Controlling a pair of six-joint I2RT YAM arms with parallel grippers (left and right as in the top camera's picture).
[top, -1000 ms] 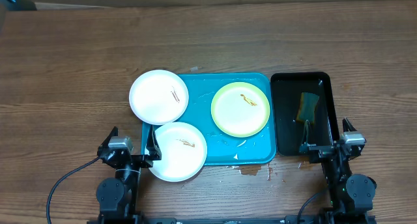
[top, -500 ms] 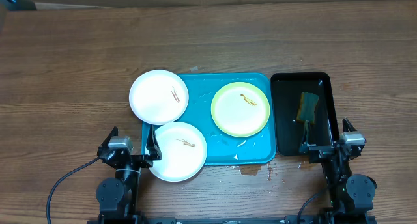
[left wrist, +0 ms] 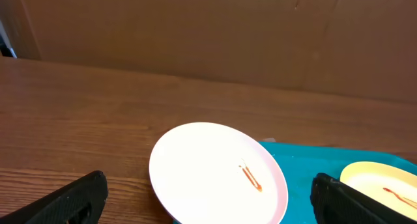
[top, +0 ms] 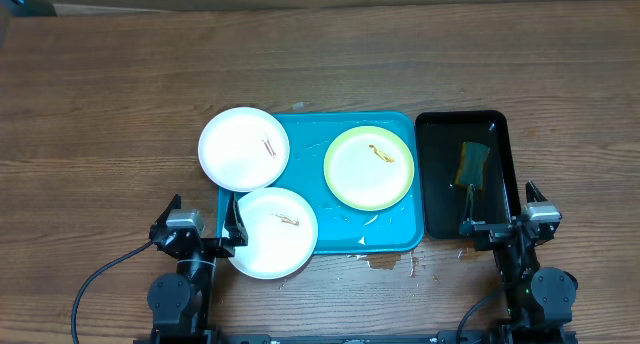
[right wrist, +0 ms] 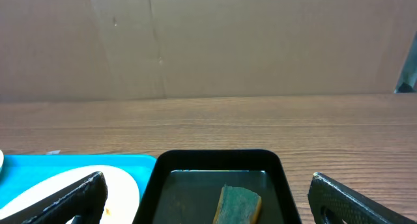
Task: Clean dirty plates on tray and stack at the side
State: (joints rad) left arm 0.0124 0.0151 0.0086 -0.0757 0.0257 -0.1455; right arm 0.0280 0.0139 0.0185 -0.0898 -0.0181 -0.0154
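Resting at the near edge of a wooden counter point(top: 100, 104), both arms sit low and idle. The left gripper point(top: 203, 220) has its jaws spread wide and holds nothing; one finger stands just beside the rim of the nearest plate, and whether it touches cannot be told. The right gripper point(top: 498, 210), toward the near right corner, is likewise spread and empty, with one finger above the black tray's near end.

A turquoise tray point(top: 392, 236) lies mid-counter, closer to the near edge than the far one. The yellow-green plate point(top: 368, 167) lies wholly inside it, on its far right part, with a small brown smear. One white plate point(top: 243, 149) overhangs the tray's far left corner, much of it above bare wood, with a short brown streak right of its middle. The other white plate point(top: 272, 232) hangs over the tray's near left corner and also shows a thin smear.

Just right of the turquoise tray lies a narrower black tray point(top: 440, 199) holding a green sponge point(top: 471, 163). Wet spots point(top: 385, 261) mark the wood by the turquoise tray's near edge.
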